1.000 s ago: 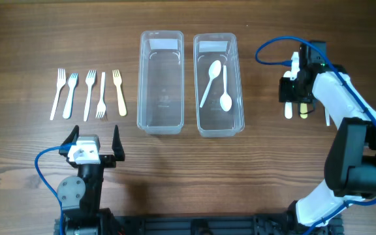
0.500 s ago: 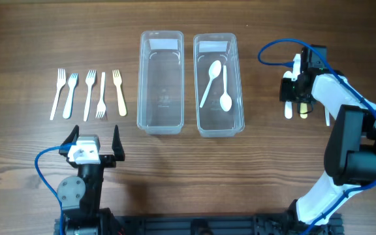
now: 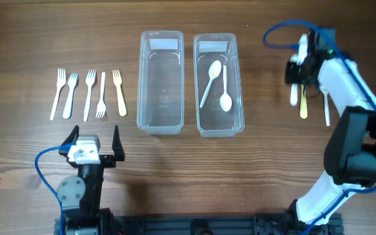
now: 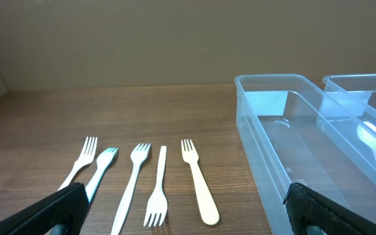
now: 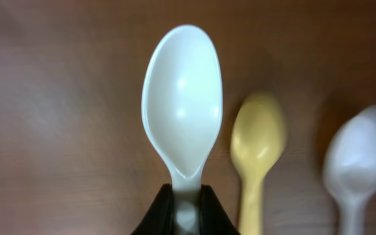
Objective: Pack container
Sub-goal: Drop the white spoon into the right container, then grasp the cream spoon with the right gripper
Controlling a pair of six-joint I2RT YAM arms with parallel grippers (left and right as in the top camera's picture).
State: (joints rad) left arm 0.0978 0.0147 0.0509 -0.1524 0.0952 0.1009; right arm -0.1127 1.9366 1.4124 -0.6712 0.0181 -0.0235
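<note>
Two clear containers stand at the middle. The left one is empty; the right one holds two white spoons. My right gripper is shut on the handle of a white spoon, lifted off the table; in the right wrist view the spoon's bowl sticks out past the gripper. A yellow spoon and a white spoon lie below it. Several forks lie at the left. My left gripper is open and empty, near the front edge in front of the forks.
The right arm's blue cable loops over the far right of the table. In the left wrist view the empty container's near wall stands just right of the forks, and the second container is beyond it.
My right gripper has risen with the white spoon and moved toward the far edge and slightly right. The yellow spoon stays on the table. The left arm has not moved.
</note>
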